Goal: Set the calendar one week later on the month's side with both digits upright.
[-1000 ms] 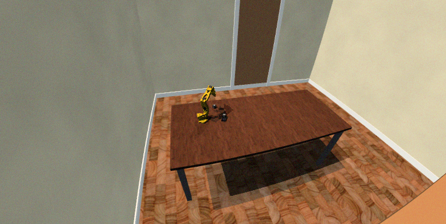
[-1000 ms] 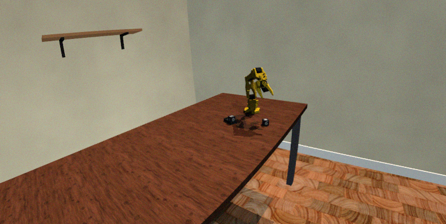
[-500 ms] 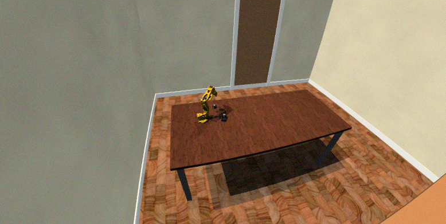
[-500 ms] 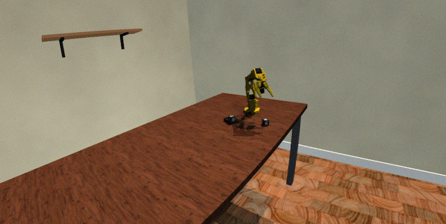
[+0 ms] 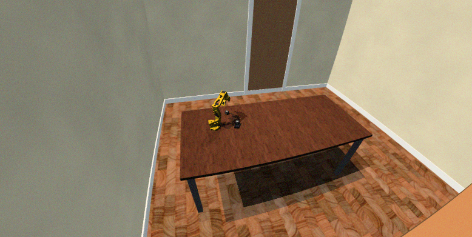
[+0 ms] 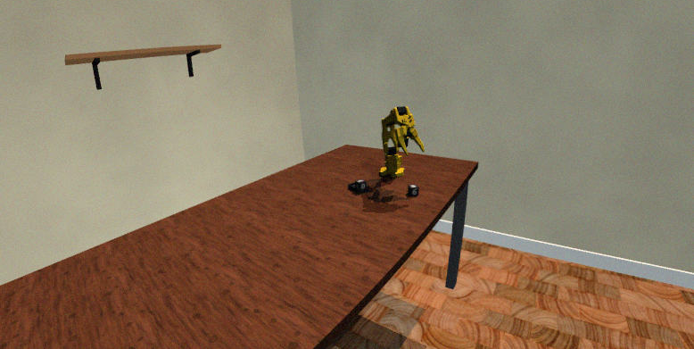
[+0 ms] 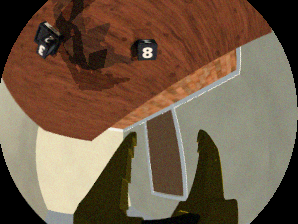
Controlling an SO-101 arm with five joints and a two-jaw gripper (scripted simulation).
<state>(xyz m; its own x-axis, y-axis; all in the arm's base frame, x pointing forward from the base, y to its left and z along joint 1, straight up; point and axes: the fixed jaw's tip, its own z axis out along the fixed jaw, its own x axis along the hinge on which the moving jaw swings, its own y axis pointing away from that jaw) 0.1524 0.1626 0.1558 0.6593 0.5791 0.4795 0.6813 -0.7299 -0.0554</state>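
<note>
A black cube [image 7: 147, 50] [image 6: 412, 190] [image 5: 227, 112] with a white 8 on top lies by itself on the brown table [image 5: 280, 130] [image 6: 243, 249] [image 7: 180, 10], near the table's edge. The small dark tray [image 7: 47, 38] [image 6: 356, 189] [image 5: 236, 125] stands a little apart from it and holds another black cube with white digits; I cannot read them. My yellow gripper [image 7: 168, 136] [image 6: 413, 148] [image 5: 227, 99] is raised high above the table, out in front of the arm's base. Its fingers stand apart with nothing between them.
The arm's base [image 6: 392, 170] stands at the table's corner, close behind the tray and the loose cube. The table edge runs just beyond the loose cube. A door [image 5: 272, 37] and a wall shelf [image 6: 140, 53] are far off.
</note>
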